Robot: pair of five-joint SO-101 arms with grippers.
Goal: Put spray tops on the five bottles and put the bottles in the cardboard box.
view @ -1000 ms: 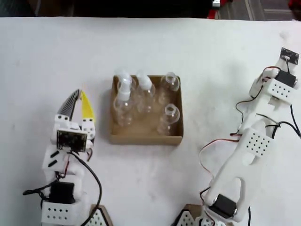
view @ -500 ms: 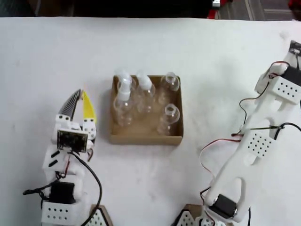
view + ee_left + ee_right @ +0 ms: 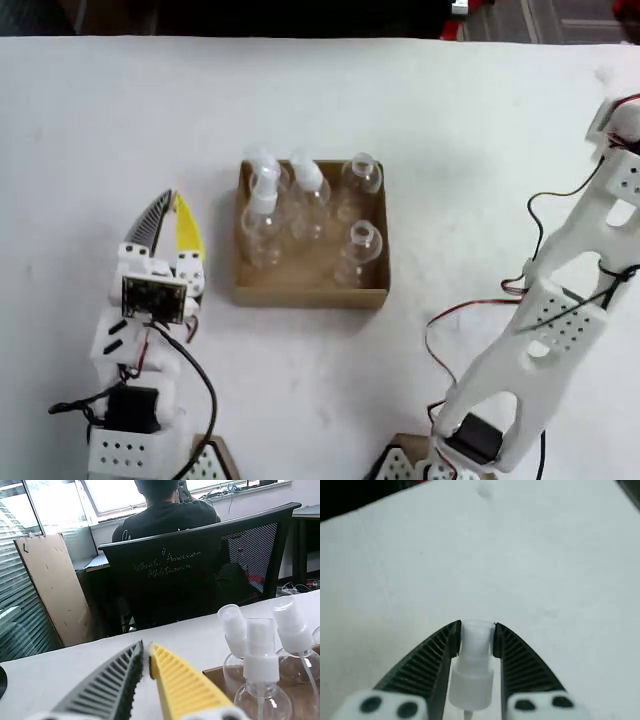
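A cardboard box (image 3: 310, 293) in the middle of the table holds several clear bottles. Three on its left side carry white spray tops (image 3: 263, 198); two on its right side (image 3: 359, 175) (image 3: 364, 240) are uncapped. My left gripper (image 3: 170, 196) rests on the table left of the box, its grey and yellow fingers (image 3: 170, 675) shut with nothing between them. The capped bottles (image 3: 262, 680) stand just beyond it. My right gripper (image 3: 476, 630) is shut on a white spray top (image 3: 472, 667) above bare tabletop. The right arm (image 3: 560, 300) stretches to the table's far right edge.
The white table (image 3: 480, 150) has free room all around the box. Arm bases and loose red and black wires (image 3: 470, 305) sit at the front edge. A black chair (image 3: 200, 575) with a person seated beyond stands behind the table.
The right arm has swung further right and away, its wrist now at the edge of the high view. The left arm and the bottles have not moved.
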